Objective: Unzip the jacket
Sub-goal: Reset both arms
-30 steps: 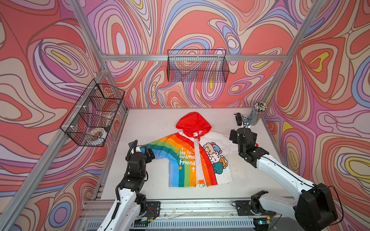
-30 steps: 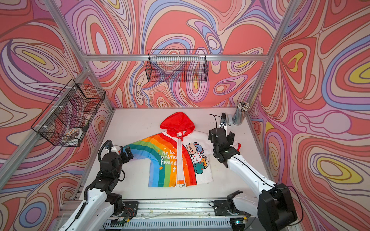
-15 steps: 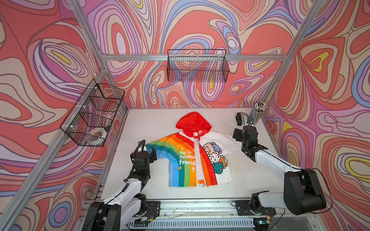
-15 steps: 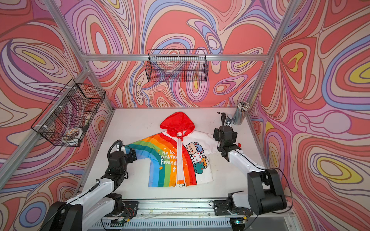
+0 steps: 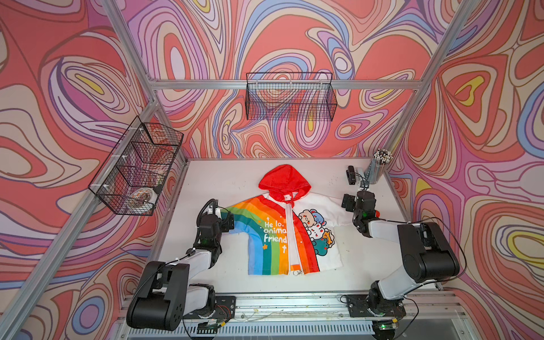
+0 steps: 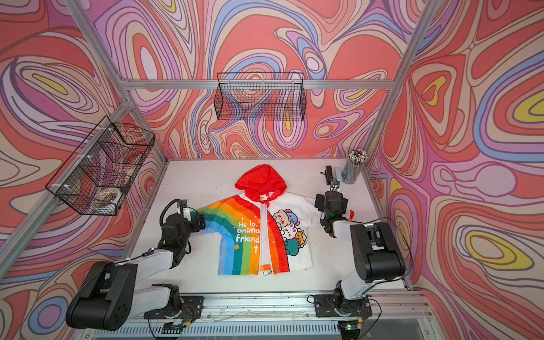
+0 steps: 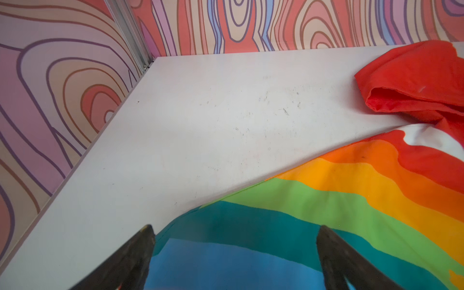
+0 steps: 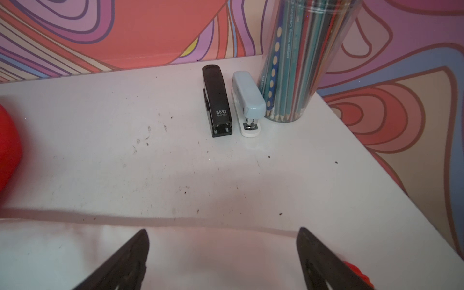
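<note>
On white table (image 5: 223,182), centre: jacket (image 5: 273,235), flat, front up, red hood toward far wall, zipper (image 5: 291,235) seemingly open.
Left gripper (image 7: 234,228): jaws spread wide, nothing held, over rainbow sleeve at left.
Right gripper (image 8: 222,229): jaws spread, nothing held, over white sleeve at right.
Far right corner: black stapler (image 8: 217,100), pale blue stapler (image 8: 248,100), pencil tub (image 8: 296,62).

Left pincer (image 7: 233,229), right pincer (image 8: 222,231) sank over jacket (image 5: 266,235) sleeves.
</note>
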`<action>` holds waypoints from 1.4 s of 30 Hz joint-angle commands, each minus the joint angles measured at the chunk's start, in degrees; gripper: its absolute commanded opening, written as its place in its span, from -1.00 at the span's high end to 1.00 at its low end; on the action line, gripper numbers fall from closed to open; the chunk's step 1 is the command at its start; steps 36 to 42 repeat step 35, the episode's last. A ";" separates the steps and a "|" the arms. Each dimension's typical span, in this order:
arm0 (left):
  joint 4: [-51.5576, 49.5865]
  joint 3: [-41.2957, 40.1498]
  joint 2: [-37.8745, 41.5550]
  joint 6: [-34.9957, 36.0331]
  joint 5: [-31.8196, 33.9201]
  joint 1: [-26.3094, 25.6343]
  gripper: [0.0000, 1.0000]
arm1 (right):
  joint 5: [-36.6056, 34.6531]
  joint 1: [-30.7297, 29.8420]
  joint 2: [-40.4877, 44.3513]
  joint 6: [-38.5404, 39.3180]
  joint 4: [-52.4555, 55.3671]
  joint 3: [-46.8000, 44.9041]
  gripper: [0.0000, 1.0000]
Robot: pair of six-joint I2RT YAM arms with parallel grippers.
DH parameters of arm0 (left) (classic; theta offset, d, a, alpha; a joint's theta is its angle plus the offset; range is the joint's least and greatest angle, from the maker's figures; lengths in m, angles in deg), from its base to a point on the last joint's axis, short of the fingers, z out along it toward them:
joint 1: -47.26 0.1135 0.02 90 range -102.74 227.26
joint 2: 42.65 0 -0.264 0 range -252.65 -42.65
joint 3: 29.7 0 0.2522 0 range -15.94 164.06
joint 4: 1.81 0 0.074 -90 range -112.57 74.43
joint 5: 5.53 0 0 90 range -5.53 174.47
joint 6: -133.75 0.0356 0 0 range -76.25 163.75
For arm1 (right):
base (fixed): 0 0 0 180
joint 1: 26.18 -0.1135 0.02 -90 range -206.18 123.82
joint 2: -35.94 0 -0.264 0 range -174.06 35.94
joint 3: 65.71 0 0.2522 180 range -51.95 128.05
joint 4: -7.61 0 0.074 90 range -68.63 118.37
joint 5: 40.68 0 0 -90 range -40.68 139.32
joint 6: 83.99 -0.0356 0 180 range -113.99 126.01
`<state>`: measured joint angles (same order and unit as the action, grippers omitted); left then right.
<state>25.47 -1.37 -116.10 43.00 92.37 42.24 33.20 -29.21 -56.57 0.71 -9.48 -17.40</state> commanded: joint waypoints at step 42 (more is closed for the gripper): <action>10.35 6.87 -14.84 -0.52 0.01 3.08 -1.00 | 3.55 2.41 -5.49 1.35 -28.05 -9.52 -0.97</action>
